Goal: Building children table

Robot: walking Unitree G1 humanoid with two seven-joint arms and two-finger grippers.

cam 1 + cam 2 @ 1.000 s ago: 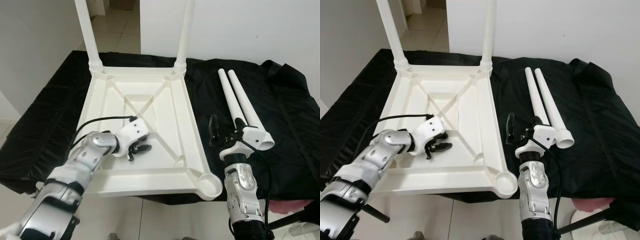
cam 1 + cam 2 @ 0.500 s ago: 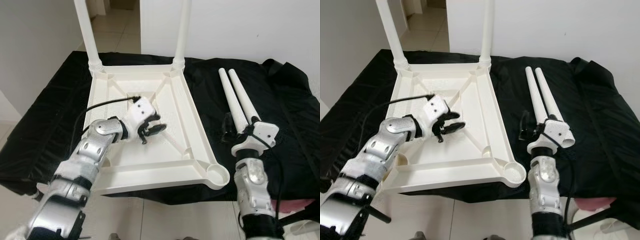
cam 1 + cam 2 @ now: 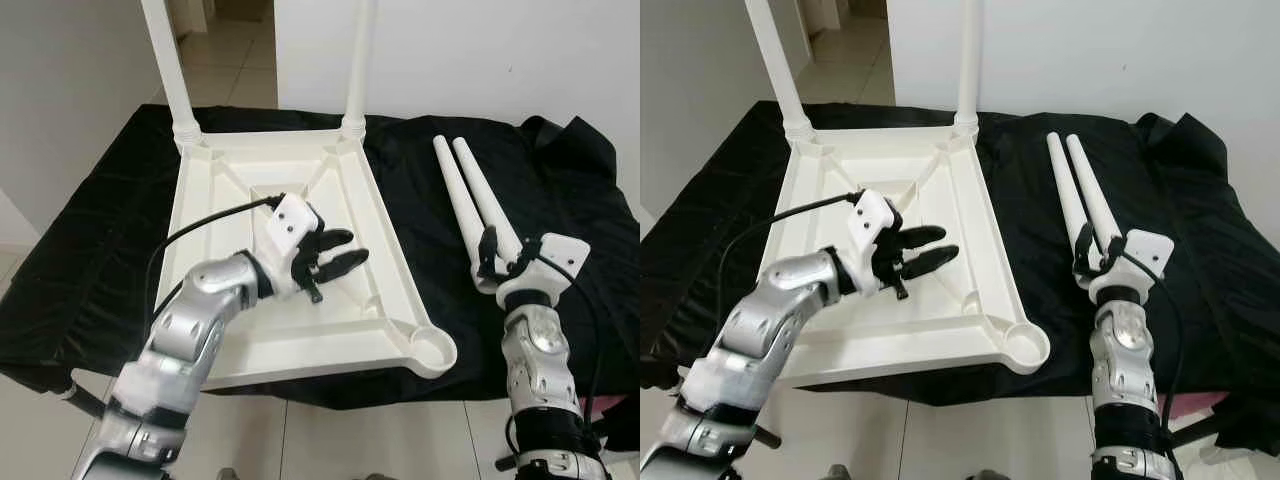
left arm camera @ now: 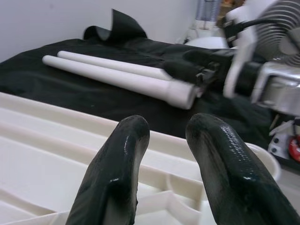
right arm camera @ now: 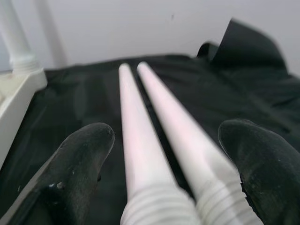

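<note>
The white children's table top (image 3: 300, 365) lies upside down on the black cloth. Two white legs (image 3: 165, 60) (image 3: 358, 60) stand in its far corner sockets. Two loose white legs (image 3: 465, 195) lie side by side on the cloth to the right, also seen as loose legs (image 4: 117, 75). My left gripper (image 3: 352, 247) hovers over the underside of the top, open and empty, its fingers (image 4: 117, 173) pointing toward the right edge. My right gripper (image 3: 505, 250) sits at the near ends of the loose legs, open, its fingers (image 5: 79, 154) straddling both.
A round empty socket (image 3: 432, 350) marks the top's near right corner, which lies just inside the front edge of the cloth-covered work table (image 3: 90, 230). A white wall (image 3: 480, 60) stands behind, and tiled floor (image 3: 225, 70) lies at the back left.
My left gripper lifted off the underside and swung right toward the right edge. My right gripper moved right onto the loose legs' near ends. The top's near right corner shifted slightly.
</note>
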